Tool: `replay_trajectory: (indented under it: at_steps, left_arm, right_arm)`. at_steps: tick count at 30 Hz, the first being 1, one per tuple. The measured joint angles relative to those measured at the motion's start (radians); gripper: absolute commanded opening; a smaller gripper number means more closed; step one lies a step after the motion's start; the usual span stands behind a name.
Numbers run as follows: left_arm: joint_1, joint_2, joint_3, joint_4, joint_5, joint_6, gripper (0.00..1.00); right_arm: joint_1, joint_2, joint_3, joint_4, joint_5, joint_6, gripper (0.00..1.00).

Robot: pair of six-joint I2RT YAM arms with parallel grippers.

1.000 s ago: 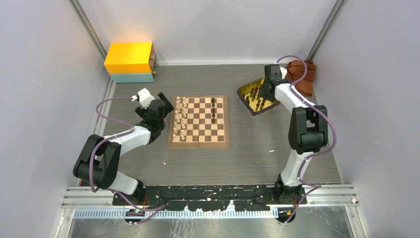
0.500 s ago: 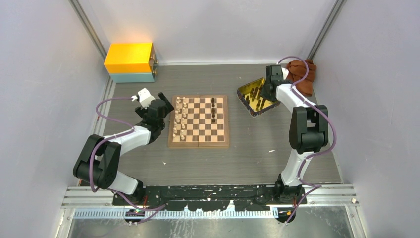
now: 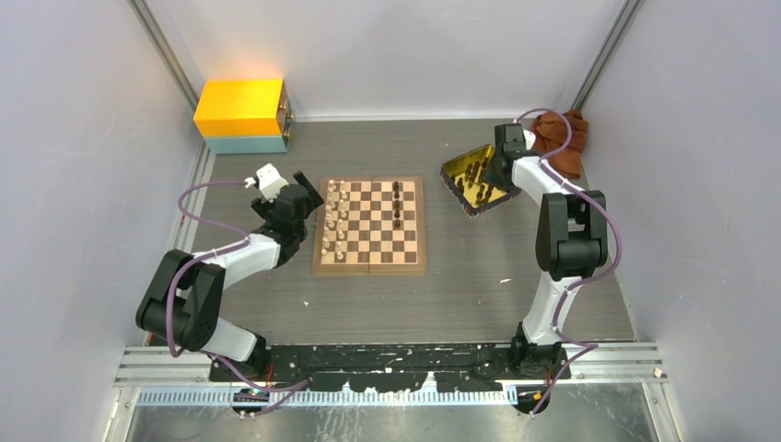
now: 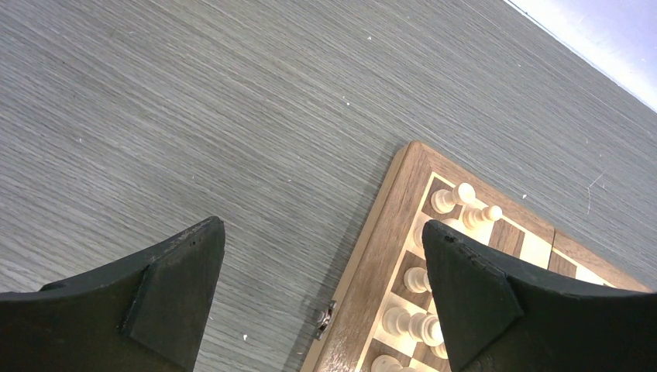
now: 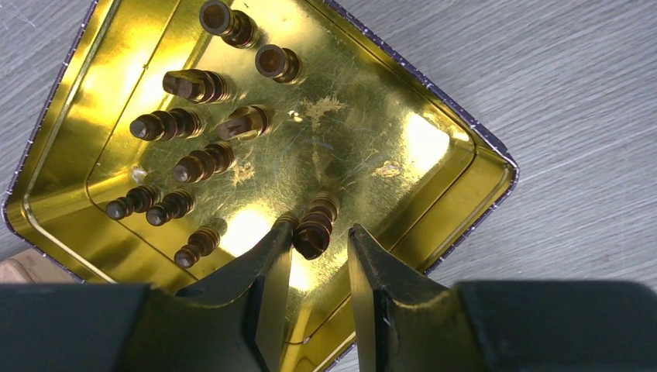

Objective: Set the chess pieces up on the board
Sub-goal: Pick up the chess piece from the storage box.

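The board [image 3: 370, 226] lies mid-table, with cream chess pieces [image 3: 337, 221] along its left columns and a few dark ones [image 3: 397, 204] right of centre. My left gripper [image 4: 321, 263] hangs wide open and empty over the board's left border [image 4: 387, 248], near cream pieces [image 4: 453, 198]. My right gripper [image 5: 319, 230] is low inside the yellow tray [image 5: 480, 167]. It is open, and its fingers straddle a dark piece [image 5: 314, 225] without closing on it. Several more dark pieces [image 5: 194, 124] stand in the tray's left half.
A yellow and teal box [image 3: 242, 115] sits at the back left. A brown cloth [image 3: 562, 138] is bunched in the back right corner behind the tray [image 3: 460, 170]. Grey walls close in on both sides.
My right gripper has come down slightly in the tray, and its jaws have narrowed a little around the dark piece. The left arm has not moved.
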State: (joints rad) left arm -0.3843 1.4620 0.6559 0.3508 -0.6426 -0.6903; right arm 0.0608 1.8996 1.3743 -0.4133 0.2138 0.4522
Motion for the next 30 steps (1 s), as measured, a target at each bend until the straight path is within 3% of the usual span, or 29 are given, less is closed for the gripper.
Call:
replay_trajectory:
  at_steps: [4, 10, 15, 20, 30]
  left_arm:
    - [0.0, 0.0, 0.0, 0.0, 0.0, 0.0, 0.98]
    - [0.0, 0.0, 0.0, 0.001, 0.0, 0.0, 0.98]
    - [0.0, 0.0, 0.0, 0.003, 0.0, 0.0, 0.98]
    - [0.0, 0.0, 0.0, 0.003, 0.0, 0.0, 0.98]
    - [0.0, 0.0, 0.0, 0.003, 0.0, 0.0, 0.98]
  right_arm:
    - [0.0, 0.014, 0.0, 0.002, -0.007, 0.0, 0.37]
    - [0.0, 0.028, 0.0, 0.011, -0.014, 0.002, 0.29]
    - [-0.002, 0.029, 0.0, 0.017, -0.015, 0.006, 0.12]
    - [-0.005, 0.029, 0.0, 0.017, -0.016, 0.007, 0.02]
    - [-0.006, 0.029, 0.002, 0.016, -0.016, 0.006, 0.01]
